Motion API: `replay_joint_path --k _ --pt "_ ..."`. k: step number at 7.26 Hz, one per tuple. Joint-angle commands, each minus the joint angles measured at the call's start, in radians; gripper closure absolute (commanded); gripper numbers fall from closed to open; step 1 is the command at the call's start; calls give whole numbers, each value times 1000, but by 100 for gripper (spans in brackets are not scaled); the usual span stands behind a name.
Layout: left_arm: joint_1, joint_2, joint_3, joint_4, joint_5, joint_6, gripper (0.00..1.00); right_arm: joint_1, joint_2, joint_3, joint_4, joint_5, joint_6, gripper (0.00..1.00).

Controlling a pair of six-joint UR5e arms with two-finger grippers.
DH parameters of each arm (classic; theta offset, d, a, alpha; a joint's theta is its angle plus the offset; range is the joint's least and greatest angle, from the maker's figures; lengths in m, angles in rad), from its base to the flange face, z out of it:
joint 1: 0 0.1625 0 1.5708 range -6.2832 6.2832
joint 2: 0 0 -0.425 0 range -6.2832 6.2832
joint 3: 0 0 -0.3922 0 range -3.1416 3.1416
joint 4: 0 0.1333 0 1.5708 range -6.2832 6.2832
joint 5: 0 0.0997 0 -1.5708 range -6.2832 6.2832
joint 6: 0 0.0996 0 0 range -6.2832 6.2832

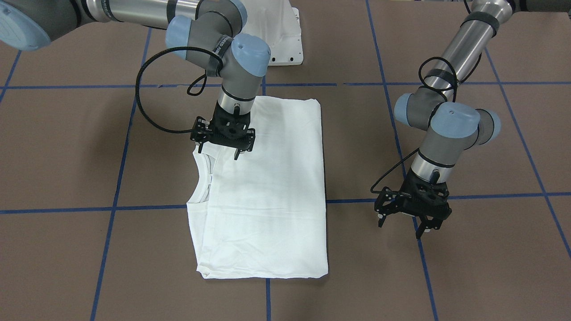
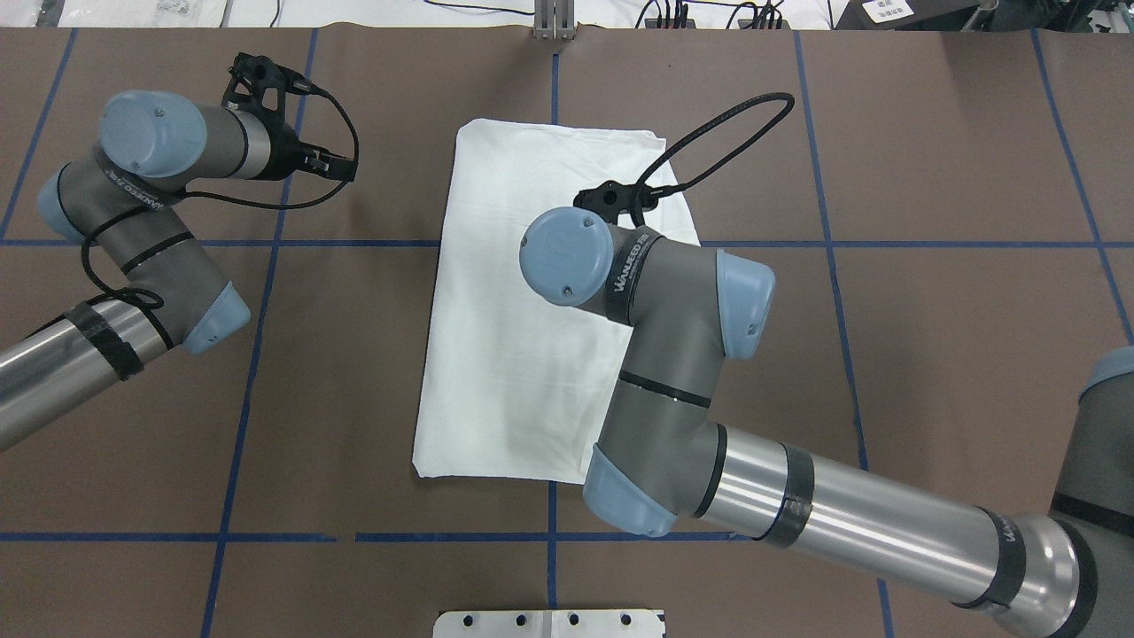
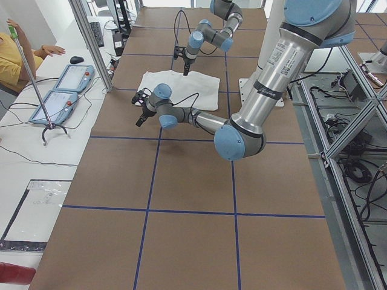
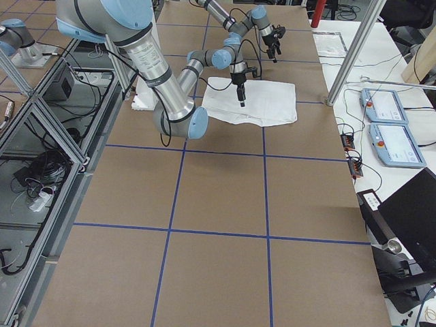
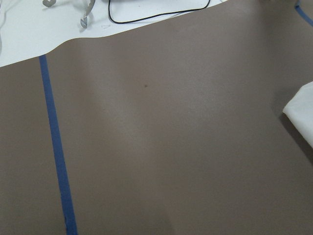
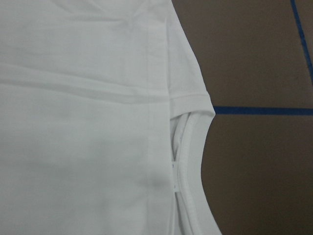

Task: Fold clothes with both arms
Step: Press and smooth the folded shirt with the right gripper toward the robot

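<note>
Both tools are spread. Right tool [image 1: 217, 153] hangs over the collar [image 1: 206, 178] of the shirt [image 1: 267, 200]. In front view, shirt lies nine o'clock of left tool [image 1: 400, 228].

Seen from the front, the table [image 1: 67, 156] lies bare round the shirt [image 1: 276, 200]; the right gripper [image 1: 217, 154] overhangs its 10 o'clock edge, the left gripper [image 1: 400, 230] stands apart at 3 o'clock.

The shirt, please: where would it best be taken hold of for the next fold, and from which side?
Likely its two corners farthest from the robot, from above: right hand on the collar side, left hand on the plain side. The shirt lies flat as a long rectangle, so carrying that short end over halves it.
</note>
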Motion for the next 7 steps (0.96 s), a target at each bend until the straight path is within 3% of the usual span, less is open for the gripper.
replay_joint_path --k 1,7 --pt "2 0 0 0 0 -1 0 -92 -1 0 -12 -5 105 0" --pt "5 0 0 0 0 1 0 -135 -6 3 -209 -4 112 0"
